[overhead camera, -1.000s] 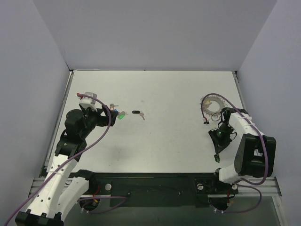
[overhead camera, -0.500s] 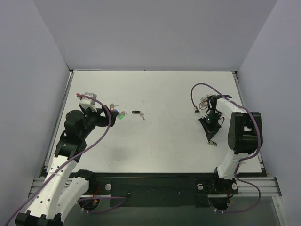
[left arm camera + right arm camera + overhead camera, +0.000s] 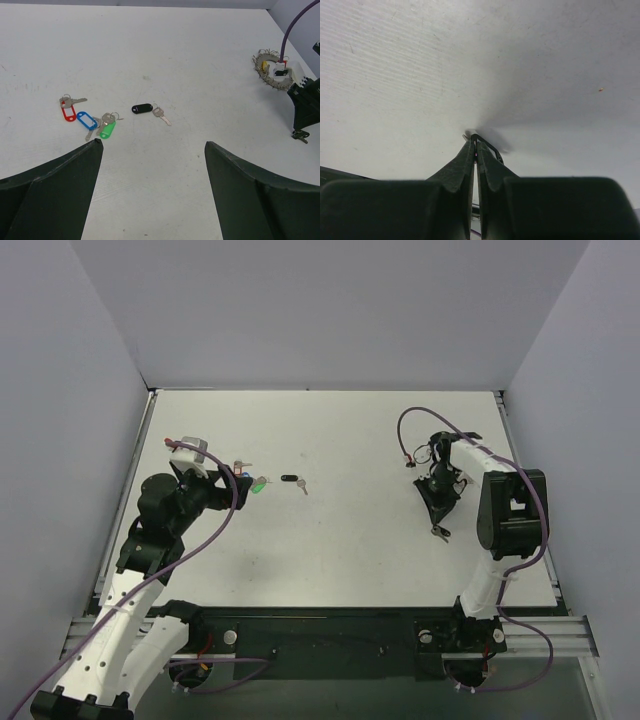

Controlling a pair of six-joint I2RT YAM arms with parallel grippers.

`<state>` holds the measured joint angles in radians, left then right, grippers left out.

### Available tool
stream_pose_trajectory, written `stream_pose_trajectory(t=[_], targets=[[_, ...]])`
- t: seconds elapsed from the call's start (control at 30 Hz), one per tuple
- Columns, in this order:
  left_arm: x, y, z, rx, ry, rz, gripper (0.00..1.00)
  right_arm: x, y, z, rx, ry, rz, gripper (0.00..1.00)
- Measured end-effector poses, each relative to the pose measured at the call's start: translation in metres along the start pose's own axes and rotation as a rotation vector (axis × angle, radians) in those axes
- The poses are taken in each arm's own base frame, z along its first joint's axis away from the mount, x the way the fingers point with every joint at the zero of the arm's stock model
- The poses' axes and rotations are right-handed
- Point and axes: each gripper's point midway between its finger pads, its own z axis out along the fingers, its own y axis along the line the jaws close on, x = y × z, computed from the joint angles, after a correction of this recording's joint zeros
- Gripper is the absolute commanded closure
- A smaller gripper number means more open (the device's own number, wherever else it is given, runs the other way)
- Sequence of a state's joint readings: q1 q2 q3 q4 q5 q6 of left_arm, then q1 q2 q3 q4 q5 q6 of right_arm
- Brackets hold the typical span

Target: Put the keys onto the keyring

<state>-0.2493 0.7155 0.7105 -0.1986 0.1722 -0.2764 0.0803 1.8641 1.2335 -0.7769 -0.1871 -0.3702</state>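
Observation:
Several keys lie ahead of my open left gripper (image 3: pixel 152 144): one on a red tag (image 3: pixel 67 111), one on a blue tag (image 3: pixel 86 120), one on a green tag (image 3: pixel 107 130) and one on a black tag (image 3: pixel 142 108). From above they sit just right of the left gripper (image 3: pixel 230 483). The keyring (image 3: pixel 262 72) lies at the far right, partly hidden behind my right wrist. My right gripper (image 3: pixel 475 141) points down at the table, shut on a small key (image 3: pixel 300 135). A thin black loop and a silver tip stick out of its tips. In the top view the right gripper (image 3: pixel 438 530) is near the right arm's elbow.
A purple cable (image 3: pixel 415 420) arcs over the right wrist above the keyring. White walls close the table (image 3: pixel 340 560) on three sides. The black base rail (image 3: pixel 320 625) runs along the near edge.
My right arm has swung left and away from its base, carrying its shut gripper and the key over the table; its wrist now covers the keyring from above. The left arm has not moved.

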Motion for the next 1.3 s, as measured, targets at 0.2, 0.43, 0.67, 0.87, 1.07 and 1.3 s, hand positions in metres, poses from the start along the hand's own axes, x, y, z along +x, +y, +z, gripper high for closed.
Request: stream_pose_trajectory(t=[0.2,0.43,0.67,0.87,1.07,1.3], targets=[[0.001,0.000,0.001,-0.001,0.003,0.000,0.07,-0.007,0.001,-0.003,0.002,-0.019,-0.001,0.95],[0.003,0.001,0.002,-0.004,0.011,-0.001,0.07,-0.009,0.008,-0.002,-0.028,-0.030,0.004,0.94],[0.005,0.003,0.004,-0.008,0.022,0.001,0.07,-0.011,0.014,-0.003,-0.057,-0.045,0.014,0.80],[0.008,0.005,0.007,-0.013,0.032,0.005,0.07,-0.011,0.026,-0.020,-0.105,-0.126,-0.011,0.70],[0.009,0.008,0.008,-0.019,0.037,0.010,0.07,-0.012,0.017,-0.033,-0.131,-0.200,0.027,0.69],[0.011,0.007,0.009,-0.011,0.048,0.009,0.07,-0.006,0.010,-0.014,-0.158,-0.135,0.068,0.71]])
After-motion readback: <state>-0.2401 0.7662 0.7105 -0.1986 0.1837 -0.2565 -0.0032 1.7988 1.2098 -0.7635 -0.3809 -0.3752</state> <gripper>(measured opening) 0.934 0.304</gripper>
